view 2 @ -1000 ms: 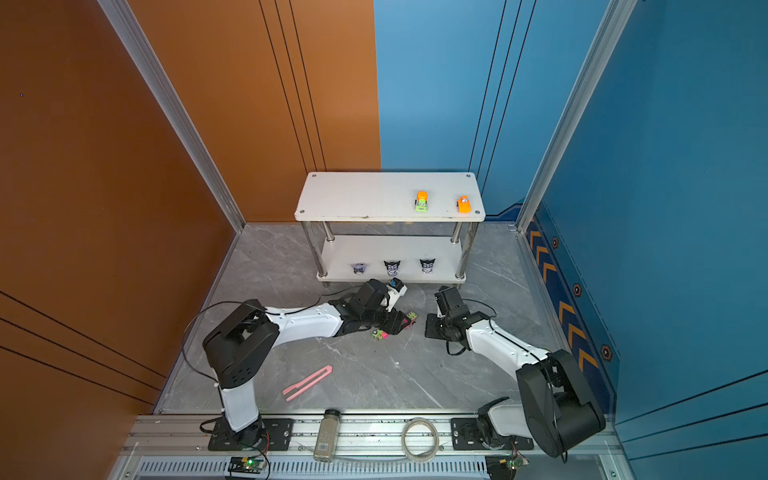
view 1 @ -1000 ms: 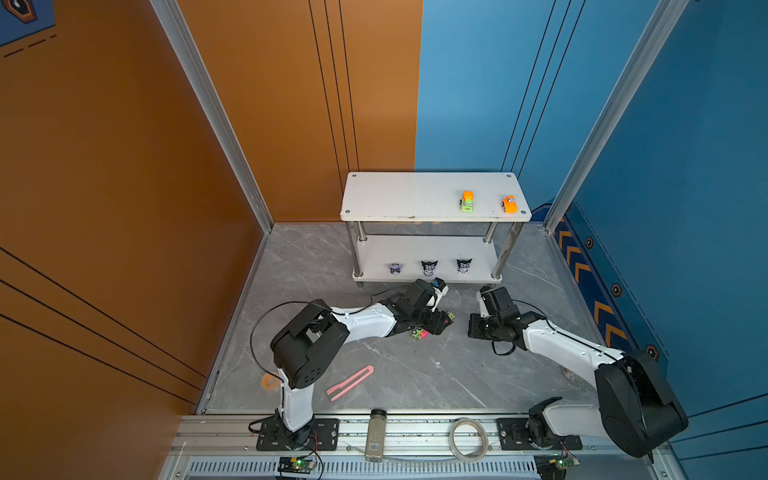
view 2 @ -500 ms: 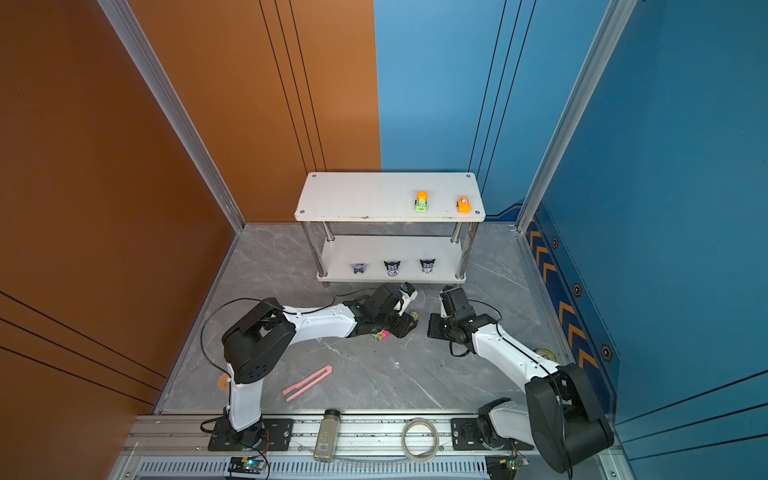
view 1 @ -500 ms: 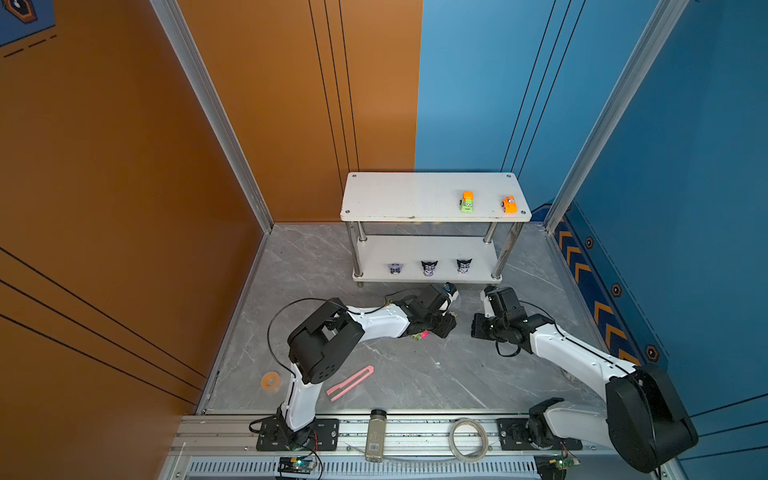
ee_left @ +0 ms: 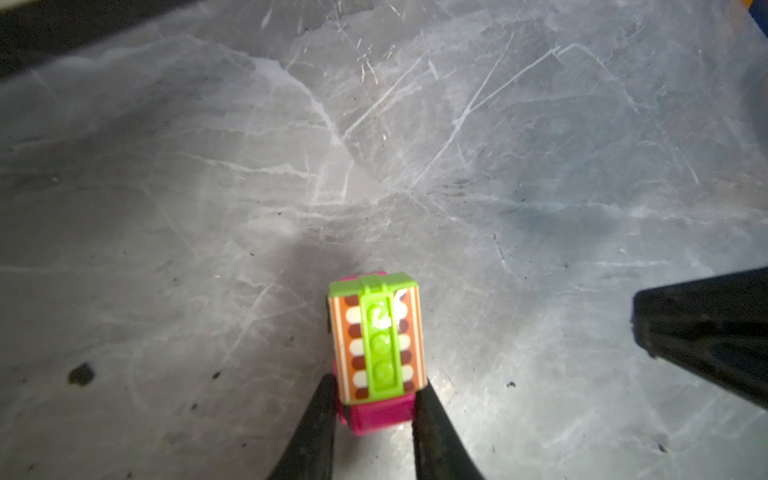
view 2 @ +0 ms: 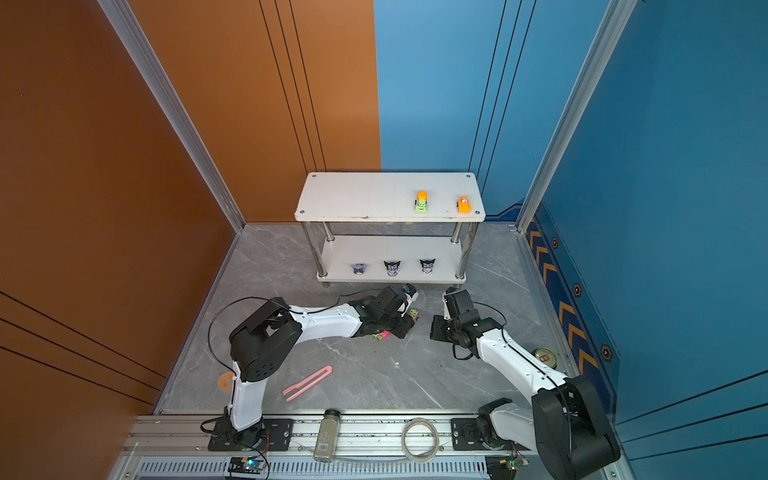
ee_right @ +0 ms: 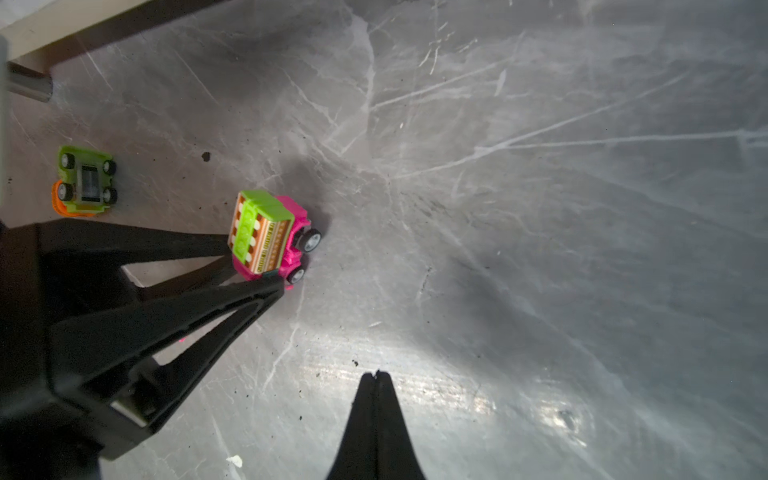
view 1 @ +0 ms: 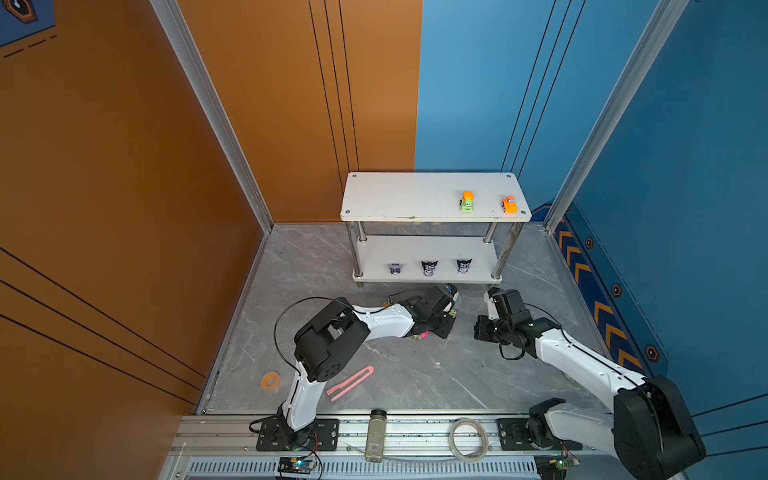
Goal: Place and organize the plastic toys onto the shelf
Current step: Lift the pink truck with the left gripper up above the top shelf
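Just in front of the shelf [view 1: 399, 199], pinching a pink car [ee_left: 376, 332] with the left gripper [ee_left: 374, 384]. Holding nothing in the right gripper [ee_right: 376, 378], tips pressed together. Sitting on the shelf's top: two cars [view 1: 467, 201]. Standing on its low board: three figurines [view 1: 429, 268]. Waiting by the shelf's front: an upside-down green car [ee_right: 85, 180], a pink-green toy [view 2: 380, 335]. Finding no words to read.

The shelf [view 1: 399, 195] carries a green car [view 1: 467, 202] and an orange car [view 1: 509, 205] above three figurines [view 1: 429, 268].
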Robot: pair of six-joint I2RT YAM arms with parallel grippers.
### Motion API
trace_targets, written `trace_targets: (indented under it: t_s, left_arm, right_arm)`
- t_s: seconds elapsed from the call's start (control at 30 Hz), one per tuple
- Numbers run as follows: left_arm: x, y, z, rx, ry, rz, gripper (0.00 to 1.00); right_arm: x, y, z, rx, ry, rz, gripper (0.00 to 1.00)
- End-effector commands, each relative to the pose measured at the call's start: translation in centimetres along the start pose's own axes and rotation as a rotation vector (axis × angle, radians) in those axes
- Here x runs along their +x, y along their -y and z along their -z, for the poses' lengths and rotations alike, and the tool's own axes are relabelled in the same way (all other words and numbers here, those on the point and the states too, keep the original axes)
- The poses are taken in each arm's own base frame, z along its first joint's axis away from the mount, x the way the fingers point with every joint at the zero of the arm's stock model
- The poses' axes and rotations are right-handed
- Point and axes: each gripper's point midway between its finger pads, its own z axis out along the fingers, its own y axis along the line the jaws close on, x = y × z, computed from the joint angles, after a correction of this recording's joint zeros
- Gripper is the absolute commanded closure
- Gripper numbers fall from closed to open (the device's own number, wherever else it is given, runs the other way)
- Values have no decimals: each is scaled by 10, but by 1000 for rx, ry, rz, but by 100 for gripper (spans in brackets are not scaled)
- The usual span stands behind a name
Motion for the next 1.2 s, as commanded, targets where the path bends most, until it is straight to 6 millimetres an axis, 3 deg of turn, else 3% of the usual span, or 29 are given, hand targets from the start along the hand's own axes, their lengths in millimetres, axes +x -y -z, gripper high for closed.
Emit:
trace_targets:
  t_s: [0.0,0.13,0.27,0.3,0.43,0.63,0.8,0.97,1.17]
  left_arm:
    - [-6,3,8,-37,3,-18,78]
    - [-10,8,23,-49,10,-19,79]
    - [-23,20,57,-75,43,-33,79]
    - [-21,23,70,-91,30,-44,79]
    - [-44,30,134,-187,105,-84,79]
    - [-93,3,235,-327,281,-16,79]
    - [-137,-13,297,-335,419,54,80]
    - [-172,-25,329,-330,462,96,80]
    - [-204,-33,337,-337,470,110,80]
  right_arm:
    - [13,8,1,17,-33,14,100]
    - [15,11,0,21,-36,13,100]
    - [14,11,0,21,-34,11,100]
    - [14,12,0,21,-35,11,100]
    - [15,12,-3,20,-42,7,100]
    - [18,8,-14,-17,-52,-19,100]
    - [23,7,-22,-38,-69,-29,100]
    - [23,6,-25,-44,-72,-23,100]
    - [27,7,-32,-50,-86,-25,100]
